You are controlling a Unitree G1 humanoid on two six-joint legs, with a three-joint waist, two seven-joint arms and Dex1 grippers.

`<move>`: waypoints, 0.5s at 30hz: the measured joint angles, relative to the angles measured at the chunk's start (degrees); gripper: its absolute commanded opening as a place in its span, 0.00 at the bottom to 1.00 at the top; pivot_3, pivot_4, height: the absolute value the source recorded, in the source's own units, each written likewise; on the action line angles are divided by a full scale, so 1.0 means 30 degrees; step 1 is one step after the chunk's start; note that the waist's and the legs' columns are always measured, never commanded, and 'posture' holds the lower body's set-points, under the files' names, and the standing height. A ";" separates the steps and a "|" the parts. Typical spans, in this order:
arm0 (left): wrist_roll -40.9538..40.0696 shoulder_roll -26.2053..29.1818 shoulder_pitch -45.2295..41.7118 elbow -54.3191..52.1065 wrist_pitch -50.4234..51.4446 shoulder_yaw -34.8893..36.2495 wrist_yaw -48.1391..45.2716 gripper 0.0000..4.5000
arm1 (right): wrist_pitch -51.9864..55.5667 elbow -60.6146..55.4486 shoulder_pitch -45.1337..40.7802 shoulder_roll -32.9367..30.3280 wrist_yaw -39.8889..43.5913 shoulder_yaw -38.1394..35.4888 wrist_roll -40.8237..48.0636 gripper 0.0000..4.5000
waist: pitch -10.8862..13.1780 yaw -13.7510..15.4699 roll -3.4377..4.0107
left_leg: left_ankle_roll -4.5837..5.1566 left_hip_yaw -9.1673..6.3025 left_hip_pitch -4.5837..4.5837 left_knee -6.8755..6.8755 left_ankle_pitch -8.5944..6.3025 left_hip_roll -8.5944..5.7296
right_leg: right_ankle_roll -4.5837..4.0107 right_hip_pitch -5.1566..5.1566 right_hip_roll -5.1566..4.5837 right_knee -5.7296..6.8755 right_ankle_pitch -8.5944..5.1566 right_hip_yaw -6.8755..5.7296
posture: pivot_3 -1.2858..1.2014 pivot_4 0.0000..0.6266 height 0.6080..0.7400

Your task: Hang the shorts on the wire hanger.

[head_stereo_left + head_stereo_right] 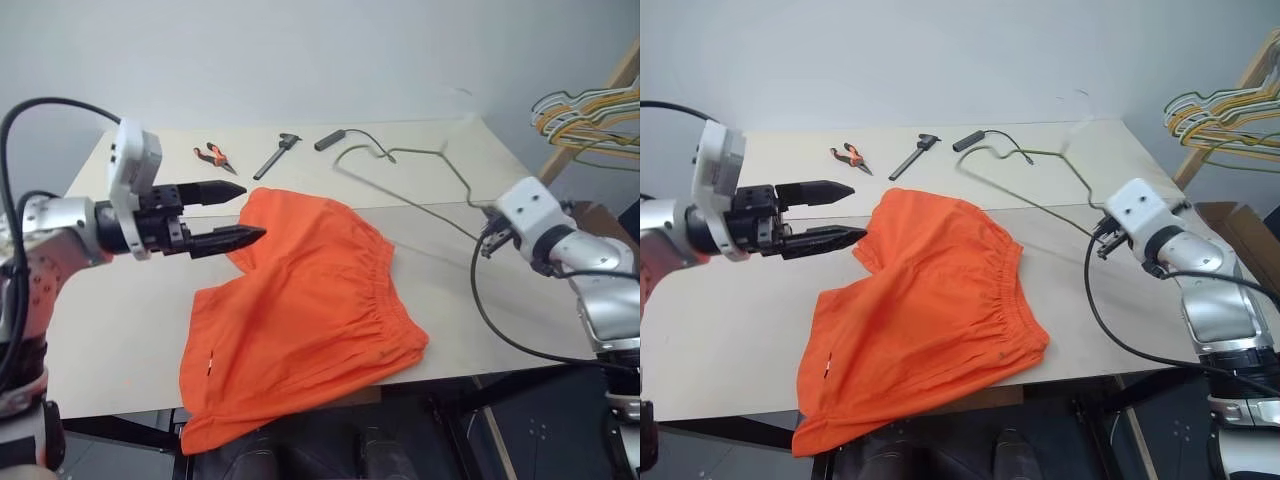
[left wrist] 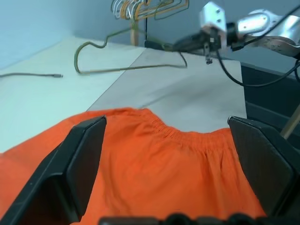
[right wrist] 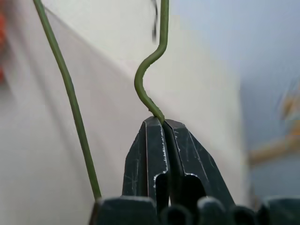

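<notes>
Right gripper (image 3: 161, 123) is clamped on the thin olive-grey wire hanger (image 1: 420, 205); left gripper (image 1: 238, 213) stands apart. Soft, light bright orange shorts (image 1: 300, 320) at frame centre are probably best pinched at the gathered waistband.

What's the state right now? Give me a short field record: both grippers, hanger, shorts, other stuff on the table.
right gripper: shut on the wire hanger, pinching the wire at one corner
wire hanger: lifted at the held end, hook end toward the table's far side
left gripper: open, hovering over the shorts' edge, holding nothing
shorts: flat on the table, one leg hanging over the near edge
other items: pliers, black hand tool, bundle of coloured hangers off to the right
</notes>
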 measured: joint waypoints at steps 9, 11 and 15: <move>0.1706 0.0751 -0.3457 0.3698 0.0842 -0.2445 -0.2404 1.00 | -1.1426 0.4146 -0.3825 0.1246 -0.0428 0.1732 -0.3294 0.00 | -0.0009 -0.0230 -0.0008 | -0.0210 0.0016 0.0002 0.0000 0.0126 0.0003 | -0.0002 -0.0011 -0.0001 0.0026 0.0002 0.0008 | 0.50 0.05 1.00; 0.2088 0.0717 -0.3683 0.4014 0.0844 -0.3193 -0.3134 1.00 | -1.2033 0.4569 -0.4494 0.1770 -0.0428 0.1880 -0.3523 0.00 | -0.0009 -0.0186 -0.0008 | -0.0215 0.0017 -0.0010 0.0002 0.0129 0.0002 | -0.0002 -0.0015 -0.0001 0.0024 0.0003 0.0005 | 0.51 0.05 1.00; 0.3442 0.0387 -0.3856 0.4269 0.0645 -0.4765 -0.4033 1.00 | -1.2490 0.4926 -0.5249 0.2514 -0.0357 0.1925 -0.3882 0.00 | -0.0010 -0.0083 -0.0008 | -0.0215 0.0016 -0.0033 0.0015 0.0129 0.0002 | -0.0003 -0.0021 -0.0002 0.0025 0.0004 -0.0001 | 0.51 0.05 1.00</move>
